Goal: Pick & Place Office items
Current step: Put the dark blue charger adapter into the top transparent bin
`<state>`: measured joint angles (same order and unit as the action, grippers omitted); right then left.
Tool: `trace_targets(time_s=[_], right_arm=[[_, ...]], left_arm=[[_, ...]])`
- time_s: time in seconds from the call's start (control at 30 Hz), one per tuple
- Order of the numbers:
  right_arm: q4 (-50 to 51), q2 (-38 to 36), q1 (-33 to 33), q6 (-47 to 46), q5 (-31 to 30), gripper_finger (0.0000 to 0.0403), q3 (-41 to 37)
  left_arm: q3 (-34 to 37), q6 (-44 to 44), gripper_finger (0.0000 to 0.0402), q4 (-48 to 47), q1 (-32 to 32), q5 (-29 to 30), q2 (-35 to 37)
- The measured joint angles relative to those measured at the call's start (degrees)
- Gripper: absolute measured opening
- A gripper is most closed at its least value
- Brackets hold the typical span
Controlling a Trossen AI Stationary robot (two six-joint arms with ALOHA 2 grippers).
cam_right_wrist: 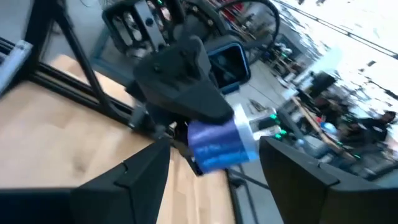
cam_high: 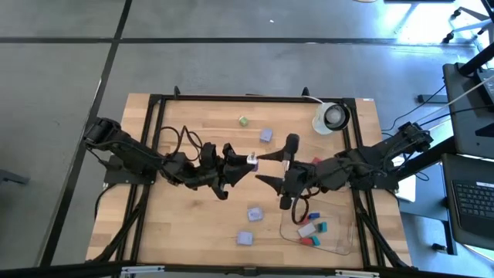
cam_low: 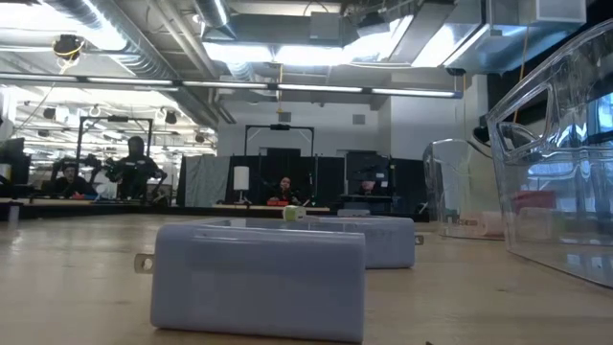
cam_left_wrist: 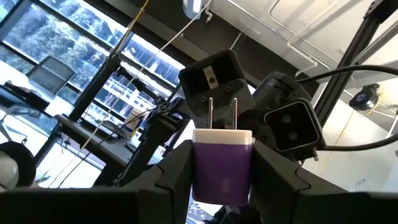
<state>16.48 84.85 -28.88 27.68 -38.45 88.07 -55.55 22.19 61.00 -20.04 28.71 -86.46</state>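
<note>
- The left gripper [cam_left_wrist: 221, 180] is closed on a purple charger plug [cam_left_wrist: 222, 163], white cap and two prongs pointing away from it; it is lifted above the middle of the table [cam_high: 193, 232], and the prongs point up
- The right gripper [cam_right_wrist: 214, 168] is just at 3 o'clock of it; its fingers stand apart with nothing between them, and the plug sits in front of that gap
- My judgement: the step is a hand-over in the air. Next the right fingers must close on the free end, and only then the left may let go
- Lavender blocks [cam_high: 255, 212] lie at 6 o'clock, near the clear tray [cam_high: 343, 245] with red and teal pieces [cam_high: 312, 230]
- Farther, at 12 o'clock, a green piece [cam_high: 242, 121] and, at 2 o'clock, a white-and-black lamp
</note>
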Motion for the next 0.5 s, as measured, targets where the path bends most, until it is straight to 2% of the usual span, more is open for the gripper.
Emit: trace_targets(time_s=[0.07,0.5], right_arm=[[-1.0,0.2,0.3,0.0,2.0,0.0247,0.0],[-2.0,0.9,1.7,-1.9,1.3,0.0236,0.0]], left_arm=[[0.0,0.9,0.013,-0.1,0.2,-0.1,0.0],[0.1,1.3,0.013,0.4,0.8,0.3,0.0]])
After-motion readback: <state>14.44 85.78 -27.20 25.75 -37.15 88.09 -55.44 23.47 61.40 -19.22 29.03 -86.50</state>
